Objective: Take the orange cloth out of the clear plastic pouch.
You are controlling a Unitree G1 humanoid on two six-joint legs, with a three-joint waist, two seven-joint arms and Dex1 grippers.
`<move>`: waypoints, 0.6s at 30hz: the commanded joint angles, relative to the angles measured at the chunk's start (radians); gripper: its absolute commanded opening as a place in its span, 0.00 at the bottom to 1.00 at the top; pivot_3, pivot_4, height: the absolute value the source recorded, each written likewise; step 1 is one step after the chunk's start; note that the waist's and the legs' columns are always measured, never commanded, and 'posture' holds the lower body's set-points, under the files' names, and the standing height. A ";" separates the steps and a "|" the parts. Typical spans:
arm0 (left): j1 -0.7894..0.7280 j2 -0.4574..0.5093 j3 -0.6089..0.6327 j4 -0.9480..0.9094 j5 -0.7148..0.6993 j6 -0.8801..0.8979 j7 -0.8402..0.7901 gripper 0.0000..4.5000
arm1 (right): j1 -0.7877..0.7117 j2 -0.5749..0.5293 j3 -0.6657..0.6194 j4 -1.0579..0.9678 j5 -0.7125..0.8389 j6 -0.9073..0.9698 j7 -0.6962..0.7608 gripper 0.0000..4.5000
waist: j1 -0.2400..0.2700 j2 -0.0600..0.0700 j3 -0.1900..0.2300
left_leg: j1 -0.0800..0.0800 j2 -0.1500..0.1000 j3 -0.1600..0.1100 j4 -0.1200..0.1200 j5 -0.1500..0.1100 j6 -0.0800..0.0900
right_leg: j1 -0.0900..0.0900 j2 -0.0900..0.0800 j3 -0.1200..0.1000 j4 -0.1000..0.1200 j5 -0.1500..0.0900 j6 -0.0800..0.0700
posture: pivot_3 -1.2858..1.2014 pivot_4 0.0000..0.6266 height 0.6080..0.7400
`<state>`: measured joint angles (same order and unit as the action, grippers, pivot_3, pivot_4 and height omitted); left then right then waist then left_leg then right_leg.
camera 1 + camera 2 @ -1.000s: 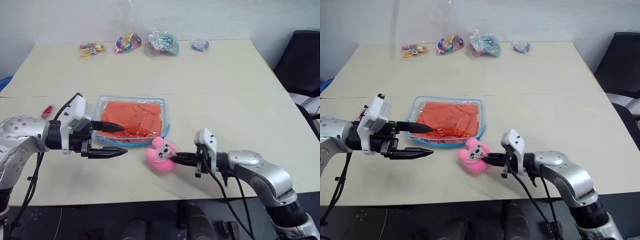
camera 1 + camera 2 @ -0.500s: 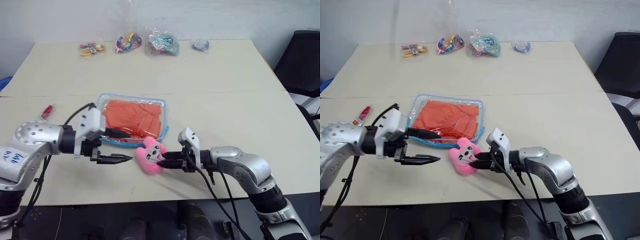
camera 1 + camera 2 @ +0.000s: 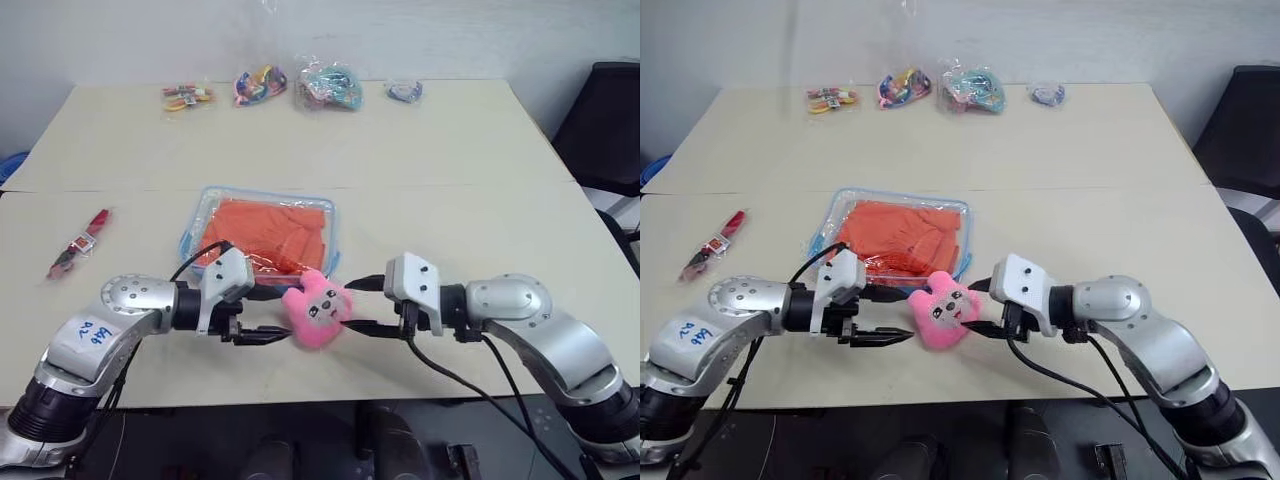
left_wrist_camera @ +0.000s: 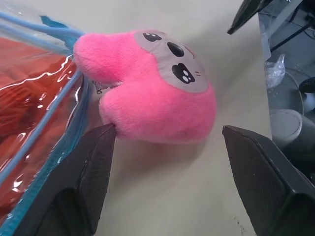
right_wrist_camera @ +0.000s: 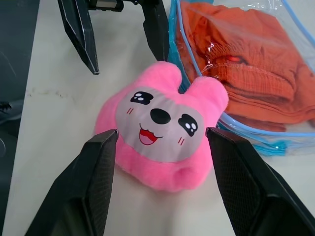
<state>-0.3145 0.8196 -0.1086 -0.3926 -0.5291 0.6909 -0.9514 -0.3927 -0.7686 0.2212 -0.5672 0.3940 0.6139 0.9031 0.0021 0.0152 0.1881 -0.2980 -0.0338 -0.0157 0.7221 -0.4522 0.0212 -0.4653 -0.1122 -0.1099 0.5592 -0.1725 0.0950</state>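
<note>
Cloth (image 3: 268,230) lies inside the pouch (image 3: 196,214), folded, flat on the counter (image 3: 450,180) — pouch near the middle, just ahead of my two claws.

Pink toy (image 3: 317,308) sits on the counter at the pouch's near corner, touching its blue edge.

Left claw (image 3: 268,315): spread wide, gripping nothing. One finger at the pouch's edge beside the toy, the other out over bare counter; in the left wrist view the toy sits between the fingers, brushing the pouch-side one.

Right claw (image 3: 362,304): fingers parted, one each side of the toy — in the right wrist view the fingers (image 5: 96,182) bracket it closely; I can't tell whether they press it. Toy rests on the counter, not lifted.

The claws face each other across the toy.

Far edge of the counter: four small bags (image 3: 325,85) of coloured items in a row. Left side: a small red item (image 3: 80,242), well apart.
</note>
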 commanded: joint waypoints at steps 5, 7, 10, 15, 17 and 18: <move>-0.050 -0.080 -0.075 -0.001 0.053 0.010 0.051 0.81 | -0.033 -0.066 -0.106 -0.038 0.024 -0.039 0.057 0.66 | -0.001 0.000 0.000 | 0.000 0.000 0.000 0.000 0.000 0.000 | 0.000 0.000 0.000 0.000 0.000 0.000 | 0.52 0.24 1.00; -0.060 -0.113 -0.109 0.022 0.102 -0.018 0.077 0.81 | -0.048 -0.076 -0.118 -0.023 0.025 -0.044 0.072 0.66 | 0.000 0.000 0.000 | 0.000 0.000 0.000 0.000 0.000 0.000 | 0.000 0.000 0.001 0.000 0.000 0.000 | 0.52 0.24 1.00; -0.067 -0.143 -0.123 0.047 0.142 -0.032 0.100 0.81 | -0.056 -0.082 -0.117 -0.008 0.014 -0.052 0.084 0.66 | 0.001 0.000 0.000 | 0.000 0.000 0.000 0.000 0.000 0.000 | 0.000 0.000 0.001 0.000 0.000 0.000 | 0.52 0.24 1.00; -0.073 -0.130 -0.049 0.057 0.119 -0.021 0.097 0.81 | -0.049 -0.077 -0.120 -0.018 0.013 -0.047 0.079 0.66 | 0.001 0.000 0.000 | 0.000 0.000 -0.001 0.000 0.000 0.000 | 0.000 0.000 0.001 0.000 0.000 0.000 | 0.52 0.24 1.00; -0.071 -0.116 -0.004 0.049 0.094 -0.028 0.073 0.81 | -0.047 -0.073 -0.123 -0.024 0.018 -0.040 0.070 0.66 | 0.000 0.000 0.000 | 0.000 0.001 -0.001 0.000 0.000 0.000 | 0.000 0.000 0.001 0.000 0.000 0.000 | 0.52 0.24 1.00; -0.070 -0.110 0.020 0.039 0.074 -0.034 0.055 0.81 | -0.045 -0.072 -0.123 -0.028 0.019 -0.038 0.066 0.66 | 0.000 0.000 0.000 | 0.000 0.001 -0.001 0.000 0.000 0.000 | 0.000 0.000 0.001 0.000 0.000 0.000 | 0.52 0.24 1.00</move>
<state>-0.3773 0.6956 -0.1393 -0.3297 -0.4179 0.6764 -0.8699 -0.4405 -0.8408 0.1322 -0.5569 0.3998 0.5783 0.9777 0.0024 0.0152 0.1881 -0.2978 -0.0331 -0.0170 0.7225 -0.4521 0.0214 -0.4650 -0.1123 -0.1094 0.5591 -0.1723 0.0953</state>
